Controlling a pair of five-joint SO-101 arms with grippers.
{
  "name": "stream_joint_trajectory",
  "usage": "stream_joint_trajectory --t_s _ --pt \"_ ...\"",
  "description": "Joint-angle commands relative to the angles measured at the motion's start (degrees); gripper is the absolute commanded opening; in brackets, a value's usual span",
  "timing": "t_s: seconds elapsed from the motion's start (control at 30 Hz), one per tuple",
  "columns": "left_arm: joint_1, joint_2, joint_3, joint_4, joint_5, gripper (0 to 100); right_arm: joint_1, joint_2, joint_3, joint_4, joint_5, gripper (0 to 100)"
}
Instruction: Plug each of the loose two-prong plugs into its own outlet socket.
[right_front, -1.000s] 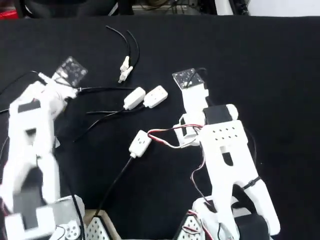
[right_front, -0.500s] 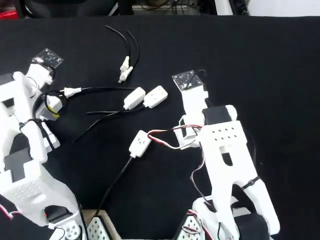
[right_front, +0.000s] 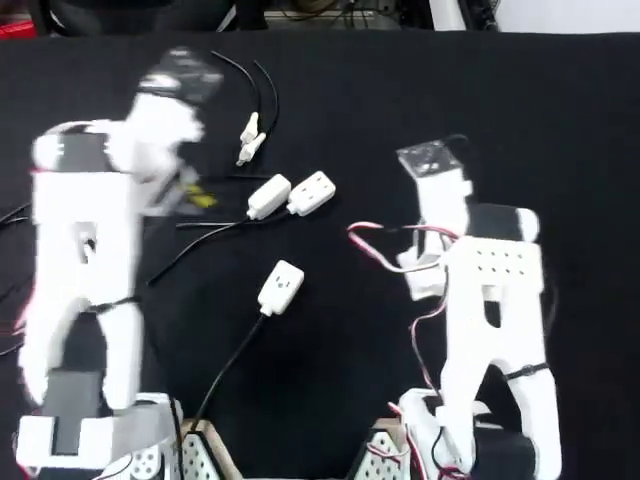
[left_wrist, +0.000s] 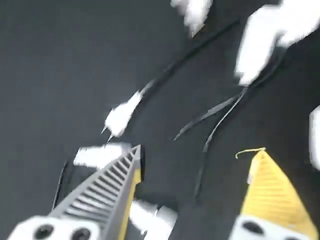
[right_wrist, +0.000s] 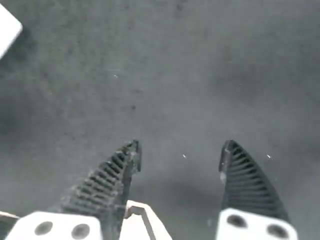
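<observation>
Three white outlet sockets lie mid-table: two side by side (right_front: 268, 196) (right_front: 312, 192) and one nearer the front (right_front: 281, 286), each on a black cable. Two small white two-prong plugs (right_front: 250, 135) lie together behind them. In the left wrist view my left gripper (left_wrist: 199, 152) hangs open over the cloth, with a third plug (left_wrist: 120, 116) on its black cable just beyond the grey finger and a blurred socket (left_wrist: 265, 40) farther off. My right gripper (right_wrist: 181, 145) is open over bare cloth, holding nothing. A socket's corner (right_wrist: 7, 27) sits at that view's edge.
The table is covered in black cloth (right_front: 520, 110). Loose black cables (right_front: 200, 240) run left and forward from the sockets. The left arm (right_front: 90, 230) stands at the left, the right arm (right_front: 490, 290) at the right, with red and white wires looping off it.
The left arm has swung from the far left edge in toward the sockets and is blurred with motion. The right arm has shifted right, away from the sockets.
</observation>
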Motion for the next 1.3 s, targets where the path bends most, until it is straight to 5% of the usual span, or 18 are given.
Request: stream_joint_trajectory --t_s 0.0,0.13,0.4,0.6,0.97,1.27 --pt "7.43 3.25 3.56 -14.15 1.67 33 2.02 -0.13 -2.86 0.35 1.05 25.4" --pt "11.91 15.65 -0.13 -17.41 -2.11 33 2.2 -0.04 -2.59 -1.14 1.32 25.4" --pt "13.32 45.54 -26.86 -7.21 -3.96 32 1.93 -0.13 -2.59 -1.58 1.32 18.3" --pt "12.18 48.88 -36.18 0.53 -4.57 8 2.11 -0.13 -2.86 -1.58 1.41 15.2" --pt "8.84 41.23 -30.99 6.86 -3.6 3 2.2 -0.57 -2.68 -1.58 1.32 14.9" --pt "7.08 11.16 -6.37 6.68 -3.08 3 2.29 -0.13 -2.59 -1.58 0.88 14.9"
